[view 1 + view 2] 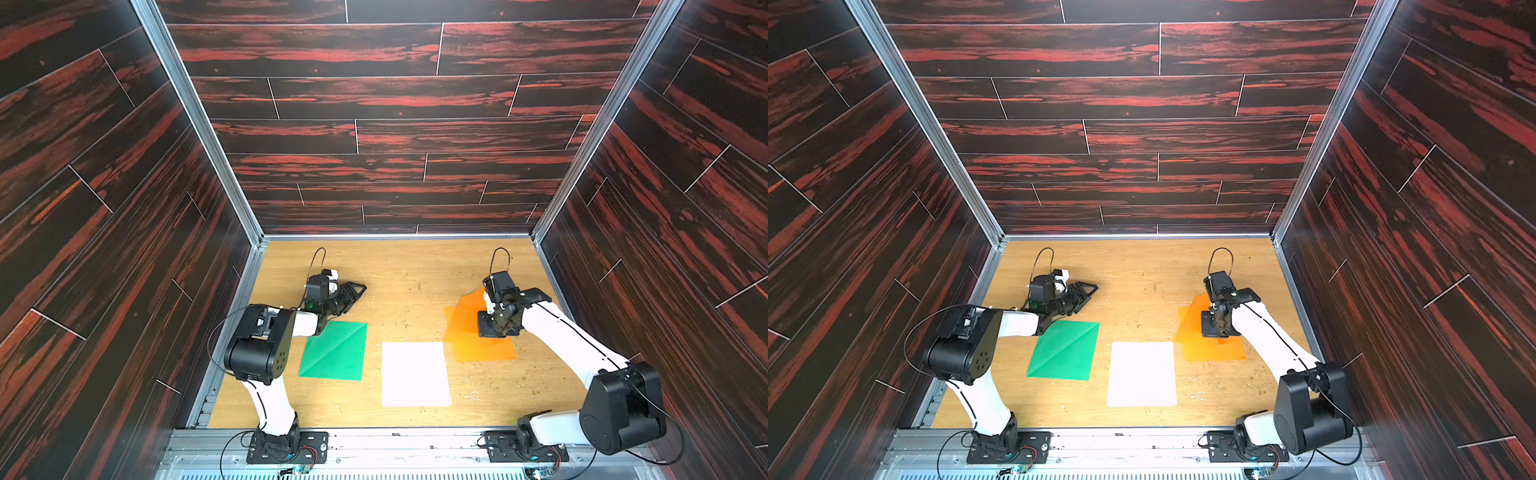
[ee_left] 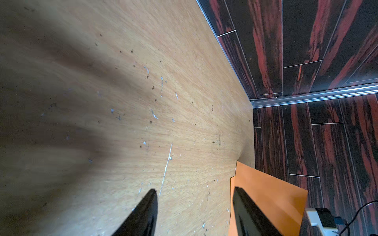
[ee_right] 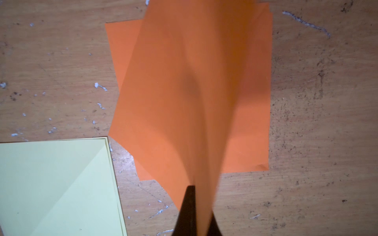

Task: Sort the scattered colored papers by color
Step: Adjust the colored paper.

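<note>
In both top views a green paper (image 1: 334,351) (image 1: 1065,351) with a diagonal crease lies at the left. A white/cream stack (image 1: 415,374) (image 1: 1141,374) (image 3: 55,183) lies in the middle. Orange papers (image 1: 486,351) (image 1: 1214,351) (image 3: 251,114) lie flat at the right. My right gripper (image 1: 490,328) (image 1: 1217,326) (image 3: 200,196) points down, shut on one orange sheet (image 1: 467,311) (image 3: 176,92) that hangs lifted over that orange pile. My left gripper (image 1: 353,293) (image 1: 1086,291) (image 2: 195,191) is open and empty, low over bare wood beyond the green paper. Orange paper (image 2: 272,196) shows past one of its fingers (image 2: 249,214).
The wooden table (image 1: 415,270) is speckled with small crumbs and white scratches. Dark red-streaked walls (image 1: 374,124) with metal corner rails close in the back and both sides. Both arm bases (image 1: 286,446) (image 1: 528,451) stand on the metal rail at the front edge.
</note>
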Controlling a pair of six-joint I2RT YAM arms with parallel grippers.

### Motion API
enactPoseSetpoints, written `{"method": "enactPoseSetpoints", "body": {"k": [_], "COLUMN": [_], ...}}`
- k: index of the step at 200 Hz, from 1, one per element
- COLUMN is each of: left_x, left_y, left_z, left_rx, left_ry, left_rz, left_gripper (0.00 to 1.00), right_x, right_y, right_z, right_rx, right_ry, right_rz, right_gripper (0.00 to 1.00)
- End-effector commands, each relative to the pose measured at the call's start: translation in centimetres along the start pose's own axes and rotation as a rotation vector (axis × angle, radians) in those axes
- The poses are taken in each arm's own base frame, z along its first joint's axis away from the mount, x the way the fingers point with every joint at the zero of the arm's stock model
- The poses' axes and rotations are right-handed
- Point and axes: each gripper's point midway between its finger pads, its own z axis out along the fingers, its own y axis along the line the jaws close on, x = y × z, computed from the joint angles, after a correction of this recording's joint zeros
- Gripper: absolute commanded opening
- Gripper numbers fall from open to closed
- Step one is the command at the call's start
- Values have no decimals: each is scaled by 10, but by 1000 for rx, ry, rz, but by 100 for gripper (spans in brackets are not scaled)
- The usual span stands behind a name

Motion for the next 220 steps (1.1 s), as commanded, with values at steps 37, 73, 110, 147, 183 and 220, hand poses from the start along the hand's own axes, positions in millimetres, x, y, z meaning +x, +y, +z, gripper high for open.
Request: {"method": "enactPoseSetpoints", "body": {"k": [37, 73, 110, 147, 183, 220], "left_x": [1, -2, -12, -10, -11, -6], "left_y": [-13, -49, -86, -114, -131, -136], "left_z": [3, 10, 5, -3, -10, -12], "left_rx": [57, 249, 502, 551, 589, 606], "left_ry": [7, 12, 9, 10, 24, 53], "left_rz": [13, -37, -142, -73, -39, 19], "left_gripper": [62, 62, 59, 58, 60, 61], "right_x": [-7, -45, -87, -107, -105, -90], "right_y": [8, 50, 92, 133, 183, 214], "right_z": [19, -20, -70, -103, -126, -134], "right_rx": [94, -55, -236, -431, -688, -859], "right_ry": [60, -120, -301, -378, -374, -311], "right_rz": [-45, -62, -82, -134, -235, -320], "right_gripper": [0, 0, 0, 0, 0, 0]}}
